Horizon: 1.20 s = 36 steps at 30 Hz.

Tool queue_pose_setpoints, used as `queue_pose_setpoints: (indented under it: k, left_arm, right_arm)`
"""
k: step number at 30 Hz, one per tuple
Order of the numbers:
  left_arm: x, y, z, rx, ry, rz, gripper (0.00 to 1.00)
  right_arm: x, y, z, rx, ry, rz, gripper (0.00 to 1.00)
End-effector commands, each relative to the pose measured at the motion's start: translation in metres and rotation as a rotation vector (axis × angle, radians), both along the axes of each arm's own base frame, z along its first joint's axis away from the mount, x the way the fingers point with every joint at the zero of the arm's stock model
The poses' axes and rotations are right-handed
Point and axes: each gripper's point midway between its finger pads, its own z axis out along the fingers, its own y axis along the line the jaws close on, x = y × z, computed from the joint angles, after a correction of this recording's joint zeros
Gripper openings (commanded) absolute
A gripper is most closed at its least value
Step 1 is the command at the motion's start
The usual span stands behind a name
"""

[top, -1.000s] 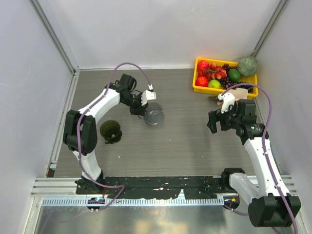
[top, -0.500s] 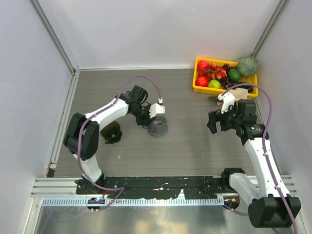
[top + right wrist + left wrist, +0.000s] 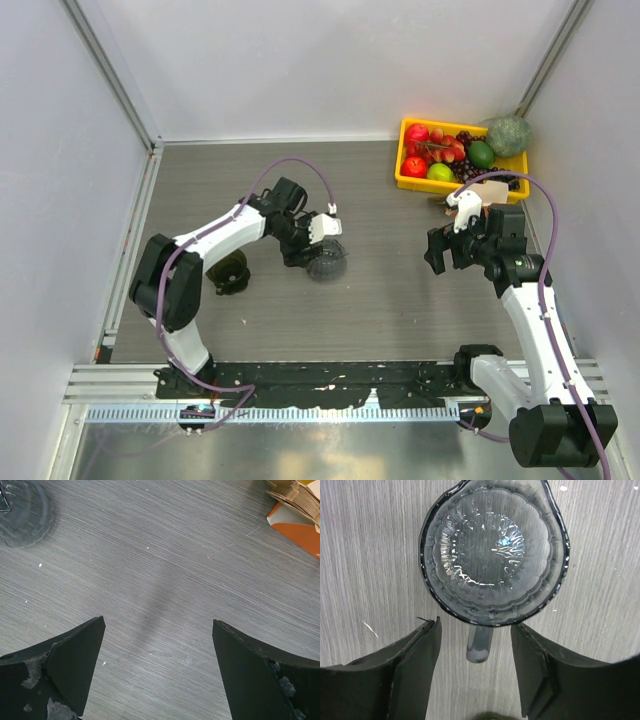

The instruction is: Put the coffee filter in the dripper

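Note:
The dripper (image 3: 228, 268), dark olive and round, stands on the table left of centre with nothing in it. My left gripper (image 3: 316, 248) (image 3: 476, 626) is open just right of it. Its fingers flank the handle (image 3: 479, 647) of a translucent grey cup (image 3: 328, 263) (image 3: 492, 555) without touching it. A stack of tan coffee filter papers (image 3: 296, 492) lies at the far right by the basket, seen in the right wrist view. My right gripper (image 3: 444, 250) (image 3: 158, 621) hangs open over bare table, holding nothing.
A yellow basket (image 3: 408, 178) of fruit sits at the back right, with a green netted ball (image 3: 508, 135) beside it. White walls close in the table on three sides. The grey cup (image 3: 22, 512) also shows at the right wrist view's top left.
My left gripper carried the grey cup towards me and to the right, set it on the table and opened off its handle. The right arm has not moved.

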Motion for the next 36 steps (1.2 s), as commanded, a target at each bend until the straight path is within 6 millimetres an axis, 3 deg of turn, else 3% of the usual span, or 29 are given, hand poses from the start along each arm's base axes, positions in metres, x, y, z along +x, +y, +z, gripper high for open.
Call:
queue_pose_setpoints:
  k: [1, 7, 8, 12, 17, 19, 21, 25, 30, 36]
  left_arm:
    - [-0.005, -0.002, 0.039, -0.07, -0.06, 0.025, 0.74]
    - [-0.021, 0.019, 0.092, -0.178, -0.082, 0.154, 0.84]
    - [-0.025, 0.027, 0.101, -0.205, -0.077, 0.194, 0.91]
    - [-0.05, 0.082, 0.119, -0.266, -0.051, 0.428, 0.91]
    - [-0.092, 0.158, 0.093, -0.09, -0.046, 0.681, 0.94]
    - [-0.112, 0.177, 0.078, -0.029, 0.005, 0.751, 0.93]
    - [-0.11, 0.201, 0.079, 0.024, -0.032, 0.85, 0.99]
    - [-0.114, 0.212, 0.077, 0.067, -0.011, 0.884, 0.99]
    - [-0.152, 0.22, 0.027, 0.223, 0.183, 0.842, 0.99]
    - [-0.13, 0.22, 0.007, 0.232, 0.173, 0.867, 0.95]
  right_arm:
    - [0.004, 0.002, 0.014, -0.002, -0.056, 0.021, 0.95]
    - [0.002, 0.003, 0.016, -0.002, -0.066, 0.023, 0.96]
    - [0.002, 0.003, 0.017, -0.003, -0.069, 0.022, 0.95]
    - [0.001, 0.003, 0.019, -0.001, -0.077, 0.022, 0.95]
    - [0.001, 0.004, 0.02, 0.001, -0.085, 0.031, 0.95]
    - [0.001, 0.004, 0.021, 0.002, -0.086, 0.029, 0.95]
    - [0.0, 0.004, 0.021, 0.002, -0.088, 0.032, 0.95]
    - [-0.001, 0.004, 0.023, 0.001, -0.091, 0.032, 0.95]
    - [-0.002, 0.004, 0.025, -0.001, -0.101, 0.03, 0.95]
    - [-0.001, 0.003, 0.022, -0.003, -0.09, 0.026, 0.96]
